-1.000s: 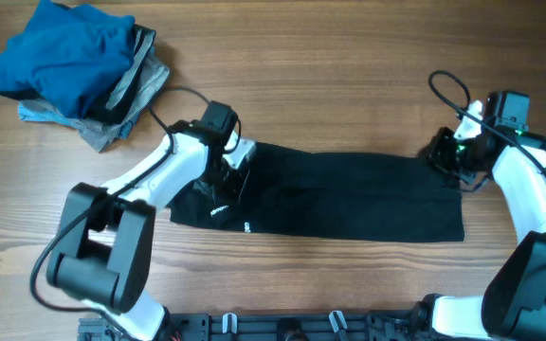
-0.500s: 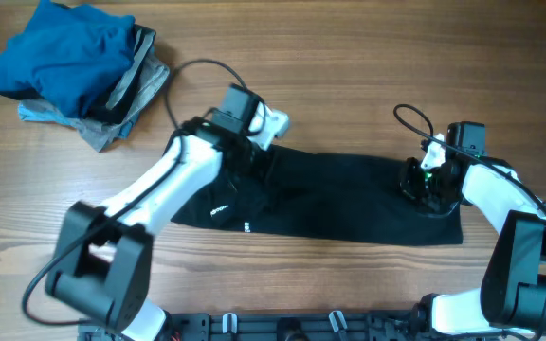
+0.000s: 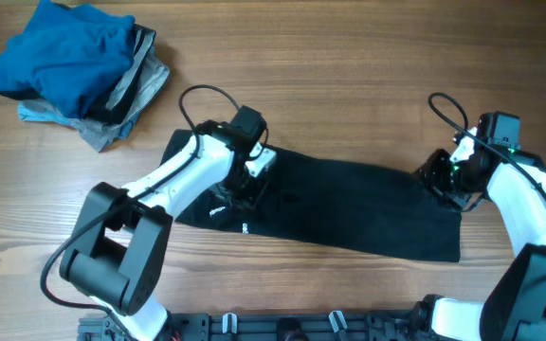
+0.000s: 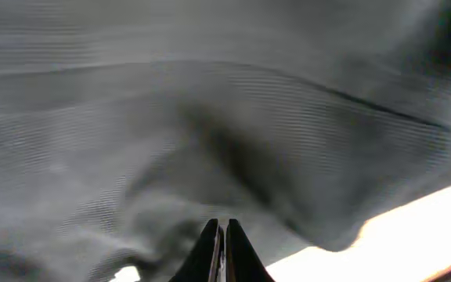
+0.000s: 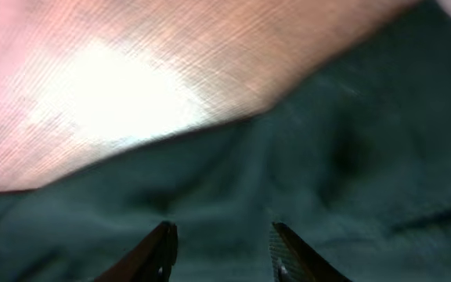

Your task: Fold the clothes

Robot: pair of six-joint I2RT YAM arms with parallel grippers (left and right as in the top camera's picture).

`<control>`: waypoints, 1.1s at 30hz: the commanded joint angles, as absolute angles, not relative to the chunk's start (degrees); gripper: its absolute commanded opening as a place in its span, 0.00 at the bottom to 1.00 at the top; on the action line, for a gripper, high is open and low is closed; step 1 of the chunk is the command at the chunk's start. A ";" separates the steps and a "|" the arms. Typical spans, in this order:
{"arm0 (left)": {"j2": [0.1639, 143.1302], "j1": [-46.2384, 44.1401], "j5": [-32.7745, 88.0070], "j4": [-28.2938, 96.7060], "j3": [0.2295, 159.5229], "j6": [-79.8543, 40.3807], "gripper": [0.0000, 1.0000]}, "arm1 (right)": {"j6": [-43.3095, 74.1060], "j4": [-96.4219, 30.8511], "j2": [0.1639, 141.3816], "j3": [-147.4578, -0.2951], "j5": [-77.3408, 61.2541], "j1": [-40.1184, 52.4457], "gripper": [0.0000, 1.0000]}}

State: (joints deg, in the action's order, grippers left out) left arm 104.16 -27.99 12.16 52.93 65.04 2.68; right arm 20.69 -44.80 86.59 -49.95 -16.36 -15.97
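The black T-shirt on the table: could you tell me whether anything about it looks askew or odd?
The black T-shirt lies as a long band, slanted down toward the right and rumpled at its left end. Nothing looks torn or spilled.

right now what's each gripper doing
left gripper: jaws shut, over the black T-shirt; a grip cannot be told.
right gripper: jaws open, nothing between them.

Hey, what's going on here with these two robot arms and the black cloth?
Two robot arms are working on a black T-shirt spread flat on the wooden table. The left gripper is at the shirt's left end, jaws shut. The right gripper is at the right end, jaws open just above the fabric. A pile of blue and grey clothes sits apart in the far corner.
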 commanded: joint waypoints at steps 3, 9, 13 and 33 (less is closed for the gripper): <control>104.33 -24.45 12.38 53.06 68.36 2.11 0.04 | 27.70 -47.16 86.76 -49.01 -7.16 -16.16 0.17; 101.78 -22.55 13.85 52.93 73.32 2.09 0.12 | 33.52 -39.79 91.79 -43.79 -4.40 -16.16 0.13; 101.58 -20.10 13.85 53.47 73.34 -1.04 0.17 | 37.23 -34.85 95.96 -43.48 2.04 -18.06 0.11; 104.92 -17.23 15.59 47.29 65.34 -5.50 0.04 | 25.39 -35.79 84.73 -50.04 -15.03 -26.65 0.40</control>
